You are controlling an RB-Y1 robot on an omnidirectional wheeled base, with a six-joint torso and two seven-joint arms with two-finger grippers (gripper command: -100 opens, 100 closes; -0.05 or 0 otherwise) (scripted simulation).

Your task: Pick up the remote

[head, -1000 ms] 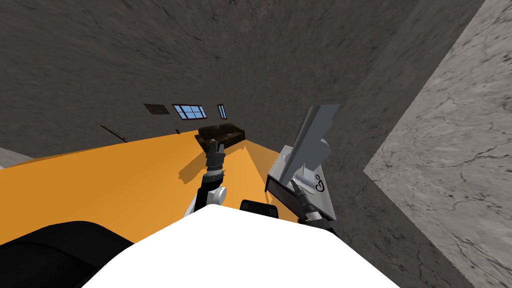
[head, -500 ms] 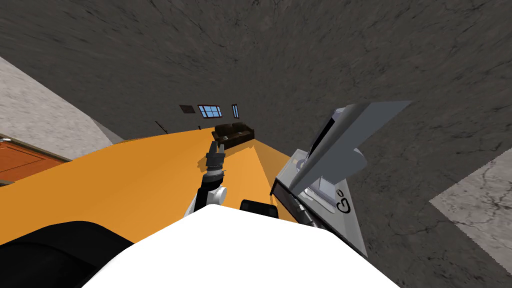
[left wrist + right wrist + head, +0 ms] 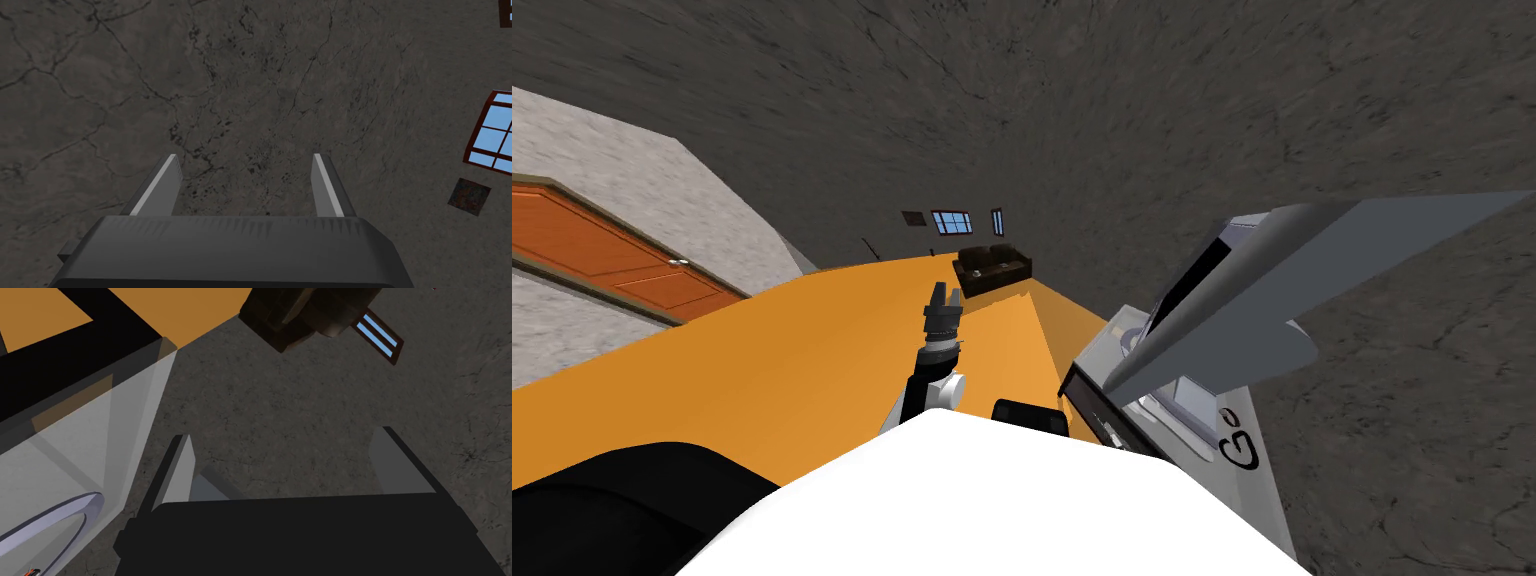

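A light grey stand (image 3: pixel 1250 482) is close on my right, and a tilted grey flat screen (image 3: pixel 1272 280) rests on it. I cannot pick out a remote for certain. A tiny orange and black thing (image 3: pixel 31 572) lies on the stand top (image 3: pixel 75 443) by a rounded grey base (image 3: pixel 50 518); what it is I cannot tell. My right gripper (image 3: pixel 285 435) is open and empty, just off the stand's corner. My left gripper (image 3: pixel 944 296) is raised over the orange floor (image 3: pixel 762 370). The left gripper (image 3: pixel 245 157) is open, with nothing between its fingers.
A dark brown sofa (image 3: pixel 994 268) stands far ahead against the dark grey wall, under small windows (image 3: pixel 952 222). An orange door (image 3: pixel 612 255) is set in a pale wall on the left. The sofa (image 3: pixel 300 313) is also ahead of the right gripper.
My view has swung left: the stand and screen now sit larger and further right. The orange door has come into sight, and the pale wall on the right has gone. The left arm keeps its pose.
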